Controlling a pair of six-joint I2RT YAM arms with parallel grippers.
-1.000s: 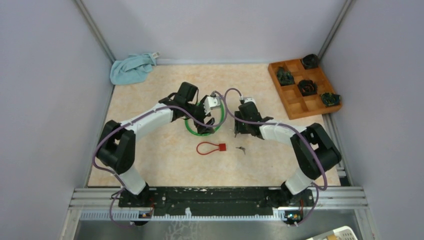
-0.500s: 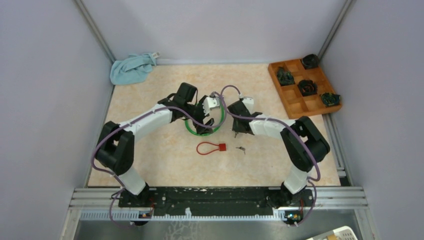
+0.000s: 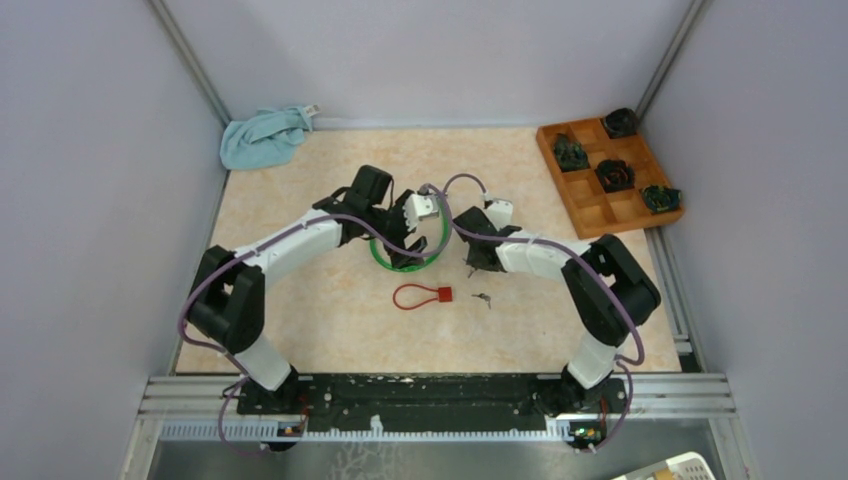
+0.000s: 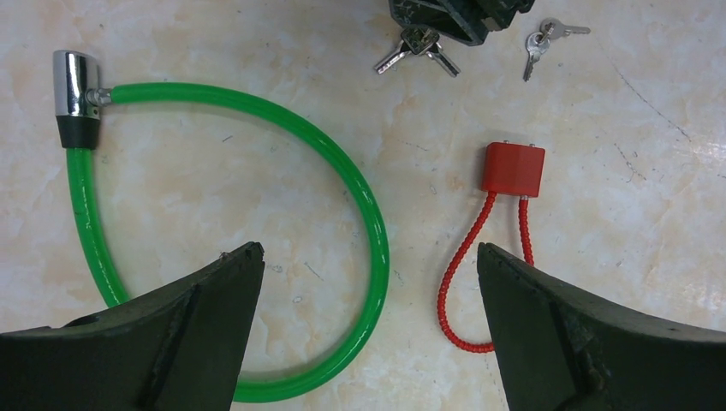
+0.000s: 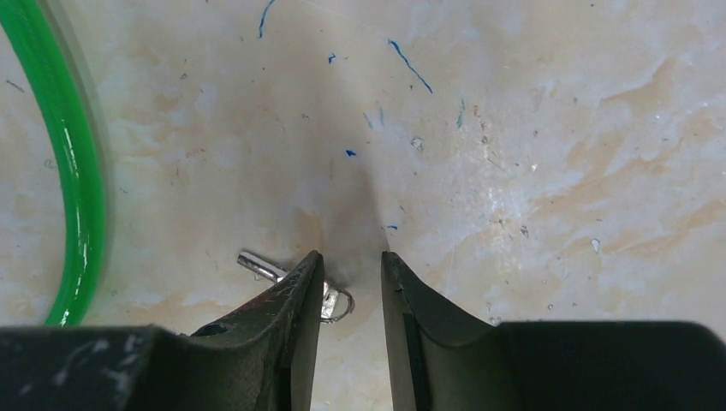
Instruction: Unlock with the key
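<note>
A green cable lock (image 4: 368, 214) with a chrome and black barrel (image 4: 73, 94) lies looped on the table; it also shows in the top view (image 3: 383, 262). A small red cable padlock (image 4: 512, 169) lies beside it. My left gripper (image 4: 368, 257) is open and empty, hovering above the green loop and the red cable. One key bunch (image 4: 417, 47) lies under the tip of my right gripper (image 5: 351, 257), which is slightly open at table level. The key (image 5: 257, 264) sticks out beside the left finger, its head showing between the jaws. A second key bunch (image 4: 539, 38) lies apart.
A wooden compartment tray (image 3: 590, 215) with dark objects stands at the back right. A blue cloth (image 3: 262, 137) lies in the back left corner. Grey walls enclose the table on three sides.
My right gripper has turned and closed somewhat at the key bunch beside the green lock. The left arm has barely moved.
</note>
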